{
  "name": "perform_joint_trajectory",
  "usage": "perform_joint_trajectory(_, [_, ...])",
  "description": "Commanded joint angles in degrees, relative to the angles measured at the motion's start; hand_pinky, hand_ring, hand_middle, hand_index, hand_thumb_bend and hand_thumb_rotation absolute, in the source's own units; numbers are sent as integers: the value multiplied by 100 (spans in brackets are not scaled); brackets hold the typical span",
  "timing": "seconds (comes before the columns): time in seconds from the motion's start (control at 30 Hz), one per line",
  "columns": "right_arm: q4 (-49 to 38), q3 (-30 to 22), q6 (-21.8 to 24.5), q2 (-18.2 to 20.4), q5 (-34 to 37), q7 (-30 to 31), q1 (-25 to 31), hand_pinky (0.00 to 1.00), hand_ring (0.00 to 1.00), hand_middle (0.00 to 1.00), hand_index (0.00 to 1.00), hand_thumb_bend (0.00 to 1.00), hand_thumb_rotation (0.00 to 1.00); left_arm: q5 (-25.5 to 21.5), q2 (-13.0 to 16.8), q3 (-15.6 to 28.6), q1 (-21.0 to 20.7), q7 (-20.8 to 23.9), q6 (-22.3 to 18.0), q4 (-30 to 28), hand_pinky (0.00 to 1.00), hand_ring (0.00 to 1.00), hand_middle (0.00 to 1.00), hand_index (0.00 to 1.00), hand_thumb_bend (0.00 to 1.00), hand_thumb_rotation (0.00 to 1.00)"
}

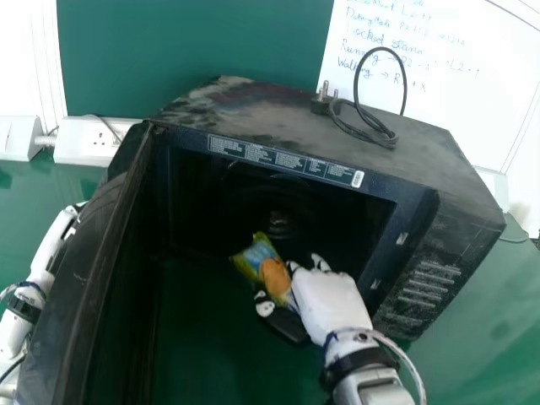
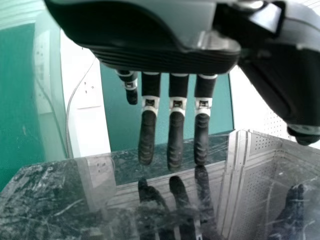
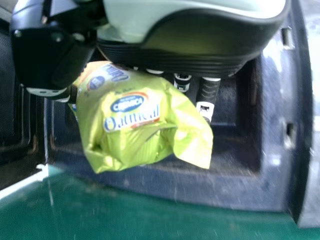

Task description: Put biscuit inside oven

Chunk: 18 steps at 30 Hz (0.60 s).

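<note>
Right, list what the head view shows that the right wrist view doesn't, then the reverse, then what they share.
Head view: the power plug and looped cord on the oven, the whiteboard, the left hand outside the open door, and the round biscuit picture on the packet.

Right wrist view: the packet's blue oval logo and the right hand's black ridged side.

Both: the right hand gripping the packet, the oven's opening and green tabletop.
</note>
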Motion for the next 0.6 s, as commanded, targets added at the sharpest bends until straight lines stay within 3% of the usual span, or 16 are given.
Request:
perform_joint_trajectory(0.0, [110, -14, 40, 46, 56, -157, -208, 31, 27, 40, 50, 52, 0, -26, 2, 8, 54, -37, -30, 28, 31, 39, 42, 48, 51, 5])
perform_joint_trajectory(0.57, [1477, 61, 262, -102, 732, -1555, -1097, 38, 36, 43, 50, 53, 0, 79, -27, -27, 137, 80, 31, -210, 31, 39, 41, 48, 51, 5])
